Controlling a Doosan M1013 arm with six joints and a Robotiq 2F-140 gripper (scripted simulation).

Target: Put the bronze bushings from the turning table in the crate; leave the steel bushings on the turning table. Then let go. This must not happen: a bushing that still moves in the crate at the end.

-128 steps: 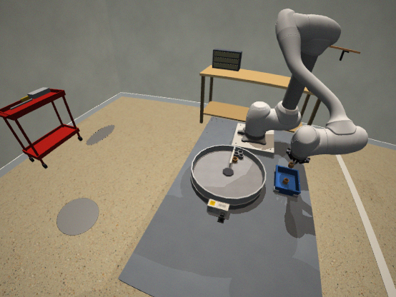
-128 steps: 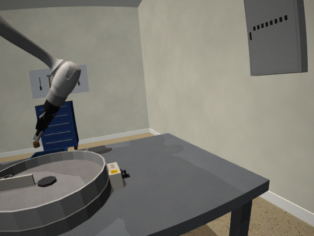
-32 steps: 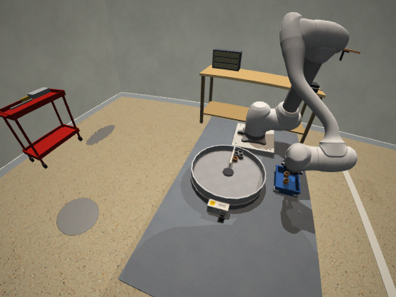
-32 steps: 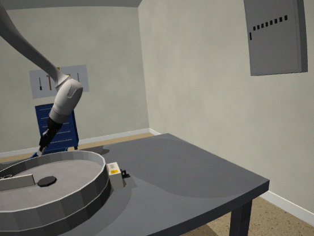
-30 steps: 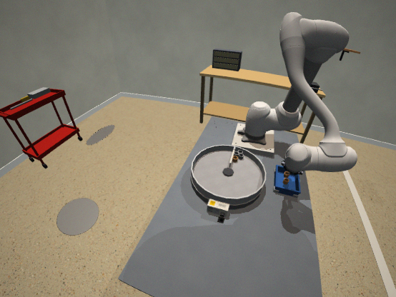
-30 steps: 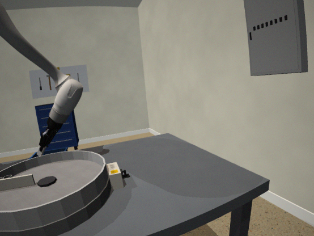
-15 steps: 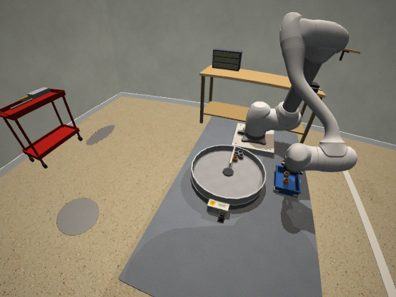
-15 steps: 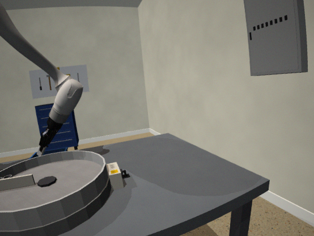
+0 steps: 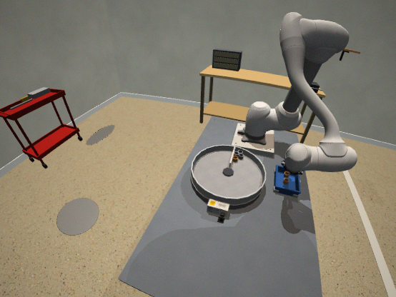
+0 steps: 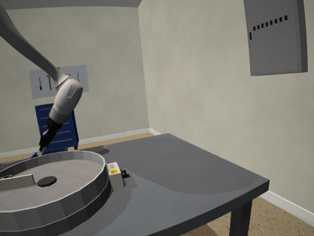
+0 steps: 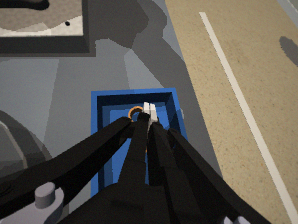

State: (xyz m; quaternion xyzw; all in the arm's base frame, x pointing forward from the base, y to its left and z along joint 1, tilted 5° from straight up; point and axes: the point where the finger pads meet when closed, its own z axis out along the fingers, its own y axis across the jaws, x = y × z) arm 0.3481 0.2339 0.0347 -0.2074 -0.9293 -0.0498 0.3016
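My gripper (image 10: 39,152) (image 11: 147,110) is shut, tilted down into the blue crate (image 9: 276,178) (image 10: 33,155) (image 11: 94,130). Its fingertips pinch the wall of a bronze bushing (image 9: 286,173) (image 11: 131,111), low inside the crate. A second bronze bushing (image 9: 286,180) lies in the crate just in front of it; in the wrist view the fingers hide nearly all of it. On the round turning table (image 9: 211,180) (image 10: 65,167), a bronze bushing (image 9: 235,158) sits beside the bar, with steel bushings (image 9: 241,155) close behind it. The arm hides the fingertips in the top view.
The turning table has a high rim, a fixed bar (image 9: 232,157) (image 10: 17,182) and a dark hub (image 9: 228,171) (image 10: 47,181). A white control box (image 9: 218,205) (image 10: 114,174) stands at its front. The robot's base plate (image 9: 262,146) is behind the crate.
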